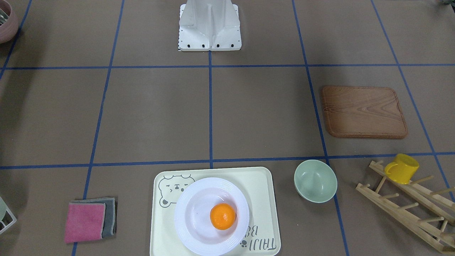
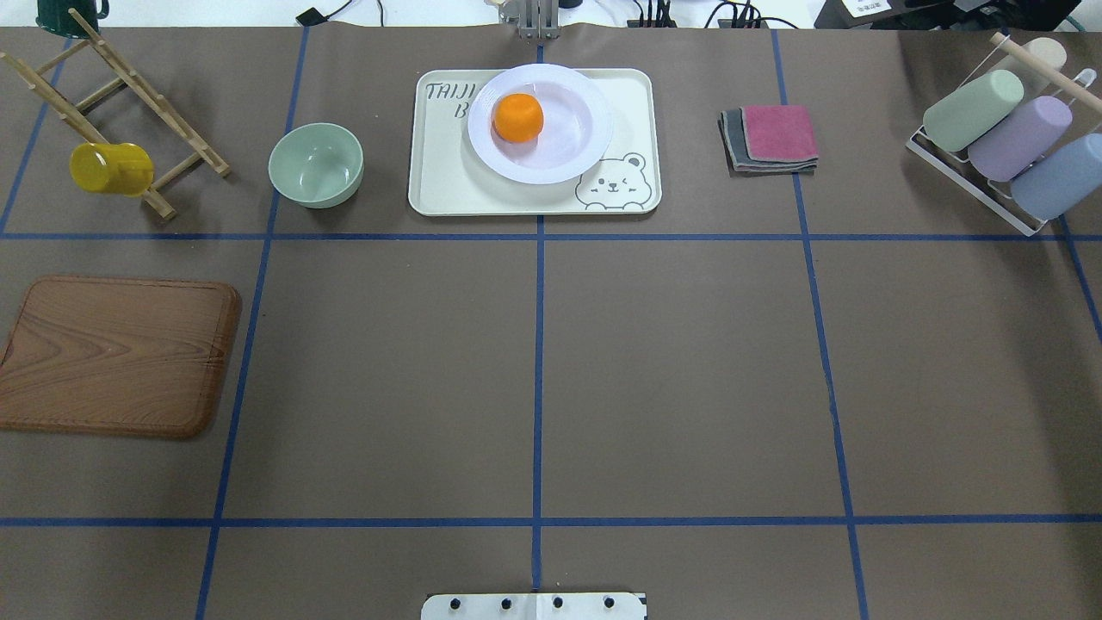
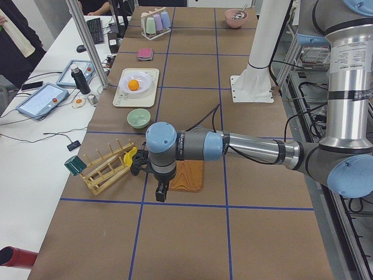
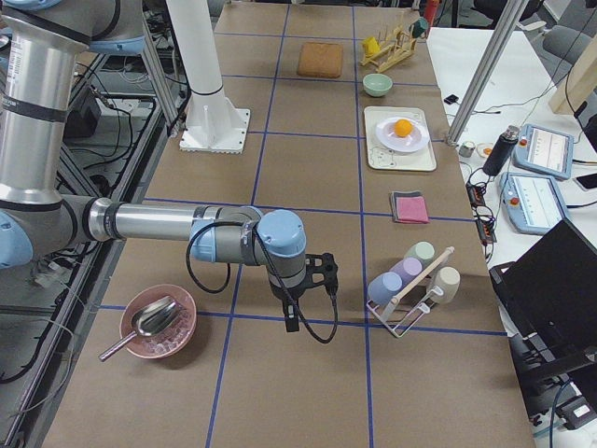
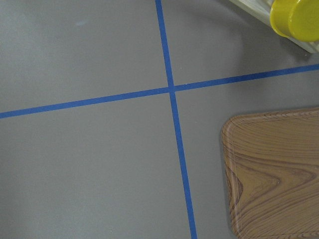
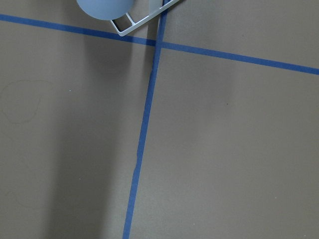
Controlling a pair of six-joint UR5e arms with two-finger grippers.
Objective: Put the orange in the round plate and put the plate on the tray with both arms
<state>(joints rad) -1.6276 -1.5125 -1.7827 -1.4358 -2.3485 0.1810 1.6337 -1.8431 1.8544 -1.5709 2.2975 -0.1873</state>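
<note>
Plainly, the orange (image 1: 222, 216) lies in the sunken centre of the round plate (image 1: 192, 220), a little toward the robot's left. The plate stands on the tray (image 1: 261, 185) and covers part of the bear drawing and part of the lettering. The tray rests at the far edge of the bench (image 2: 671, 362), on the side across from the robot's base.

Both arms are well apart from the tray. The left pincer (image 3: 160, 192) hangs fingers-down over the bench just beside the wooden board (image 1: 363, 111). Only the side view shows it, so I cannot tell whether it is released or clenched. The right pincer (image 4: 291, 322) also points down, between a pink bowl (image 4: 159, 322) holding a metal spoon and a white rack of pastel cups (image 2: 1007, 129). Its state cannot be told either.

A pale green bowl (image 1: 315, 180) stands just beside the tray on the robot's left. Beyond it, a yellow mug (image 1: 402, 168) hangs on a wooden peg rack (image 1: 405, 209). Folded pink and grey cloths (image 1: 89, 221) lie on the tray's other side.
</note>
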